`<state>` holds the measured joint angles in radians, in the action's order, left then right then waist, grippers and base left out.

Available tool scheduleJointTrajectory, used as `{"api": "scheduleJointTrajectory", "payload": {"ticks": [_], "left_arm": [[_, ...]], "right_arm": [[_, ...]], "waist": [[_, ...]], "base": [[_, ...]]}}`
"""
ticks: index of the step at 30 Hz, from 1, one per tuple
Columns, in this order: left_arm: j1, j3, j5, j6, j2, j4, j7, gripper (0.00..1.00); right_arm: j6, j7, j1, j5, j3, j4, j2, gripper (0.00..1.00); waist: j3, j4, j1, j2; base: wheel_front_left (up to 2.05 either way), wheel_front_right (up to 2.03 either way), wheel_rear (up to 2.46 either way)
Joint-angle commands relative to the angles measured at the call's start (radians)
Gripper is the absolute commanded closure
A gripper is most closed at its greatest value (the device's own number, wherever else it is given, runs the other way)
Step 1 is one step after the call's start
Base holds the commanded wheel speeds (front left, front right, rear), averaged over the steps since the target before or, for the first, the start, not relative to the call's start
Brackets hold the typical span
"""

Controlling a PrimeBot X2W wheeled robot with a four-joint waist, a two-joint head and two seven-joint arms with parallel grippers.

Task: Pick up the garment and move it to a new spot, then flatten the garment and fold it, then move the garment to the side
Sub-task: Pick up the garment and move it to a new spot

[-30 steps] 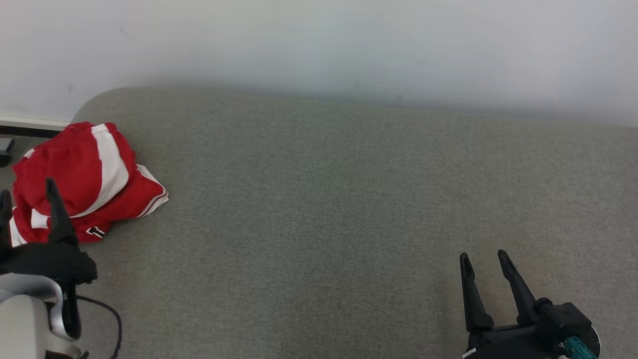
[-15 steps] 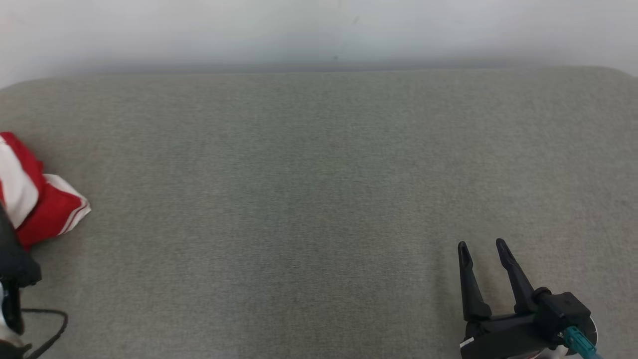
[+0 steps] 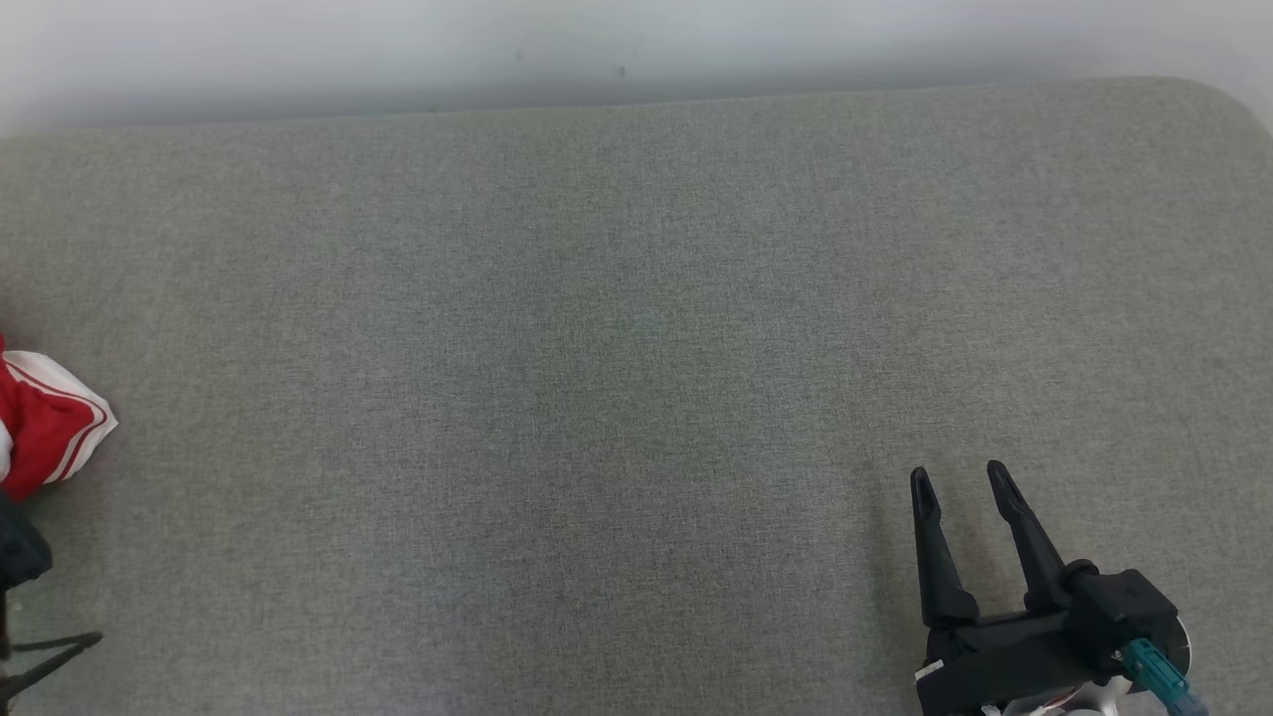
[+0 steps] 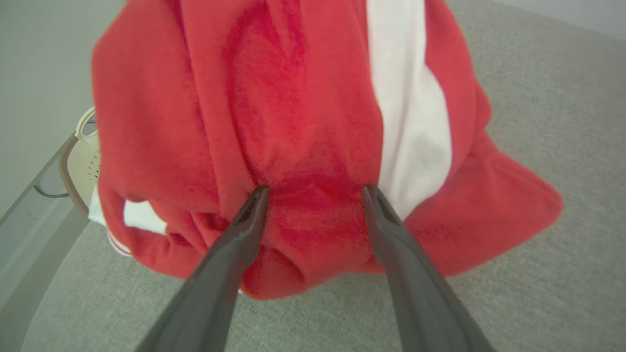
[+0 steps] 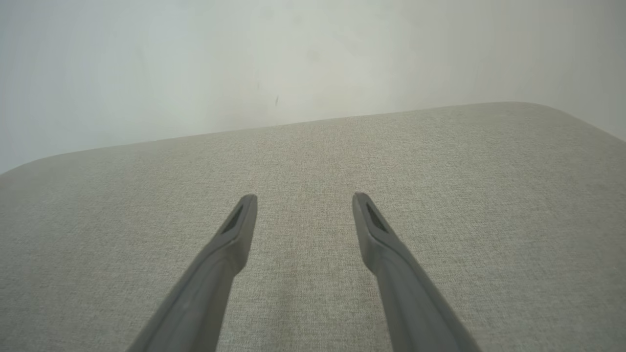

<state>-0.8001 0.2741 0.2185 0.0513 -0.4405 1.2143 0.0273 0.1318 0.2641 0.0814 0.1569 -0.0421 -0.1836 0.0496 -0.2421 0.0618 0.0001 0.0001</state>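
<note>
Garment (image 4: pixel 293 122): a red piece with a broad white stripe is lying bunched in a heap at the left end of the bench (image 3: pixel 636 348); in the head view one red corner with white trim is showing at the left edge.

Left gripper (image 4: pixel 313 193): it is leaning into the near side of the heap, low over the grey cloth surface.

Left fingers (image 4: pixel 230 254): they are standing spread wide, both tips pressing into the red fabric, with a fold of it bulging between them; they are not pinching it.

Right gripper (image 3: pixel 959 474): it is hovering over bare grey cloth at the lower right of the head view, well apart from the garment.

Right fingers (image 5: pixel 391 264): they are standing spread wide with nothing between them, pointing toward the far edge of the bench.

Bench surface: grey woven cloth is covering it, and its far right corner is curving round.

Wall (image 3: pixel 636 40): a pale, plain wall is running just behind the far edge.

Beyond the left end: in the left wrist view a cream-coloured object (image 4: pixel 83 156) is peeking out from behind the garment; I cannot tell what it is.
</note>
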Motion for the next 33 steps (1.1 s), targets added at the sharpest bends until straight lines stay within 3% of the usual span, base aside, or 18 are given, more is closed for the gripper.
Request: {"api": "scheduleJointTrajectory", "payload": {"ticks": [1,13,20,27,33], "left_arm": [[-0.011,-0.003,-0.008,-0.005,-0.006,0.006,-0.004,1.0],[-0.066,-0.03,0.008,0.046,-0.015,-0.037,-0.181,1.0],[-0.131,-0.085,0.003,0.071,0.006,-0.164,-0.269,1.0],[-0.196,-0.158,0.024,0.081,0.063,-0.34,-0.28,1.0],[-0.225,-0.235,0.079,0.078,0.128,-0.533,-0.219,1.0]], "right_arm": [[-0.002,0.002,0.002,-0.012,0.0,-0.002,0.002,0.0],[-0.002,0.002,-0.026,-0.006,0.011,-0.011,0.001,0.0],[-0.002,0.002,-0.045,0.009,0.006,-0.017,0.002,0.0],[-0.002,0.002,-0.048,0.018,0.003,-0.022,0.001,0.0],[-0.002,0.002,-0.067,0.037,-0.001,-0.031,0.001,0.0]], "waist": [[0.0,-0.001,-0.0001,-0.0001],[0.053,-0.044,-0.0001,-0.0001],[0.098,-0.072,-0.0001,-0.0001],[0.125,-0.063,-0.0001,-0.0001],[0.146,-0.017,-0.0001,-0.0001]], "base": [[0.0,0.0,0.0],[0.0,0.0,0.0],[0.0,0.0,0.0],[0.0,0.0,0.0],[0.0,0.0,0.0]]}}
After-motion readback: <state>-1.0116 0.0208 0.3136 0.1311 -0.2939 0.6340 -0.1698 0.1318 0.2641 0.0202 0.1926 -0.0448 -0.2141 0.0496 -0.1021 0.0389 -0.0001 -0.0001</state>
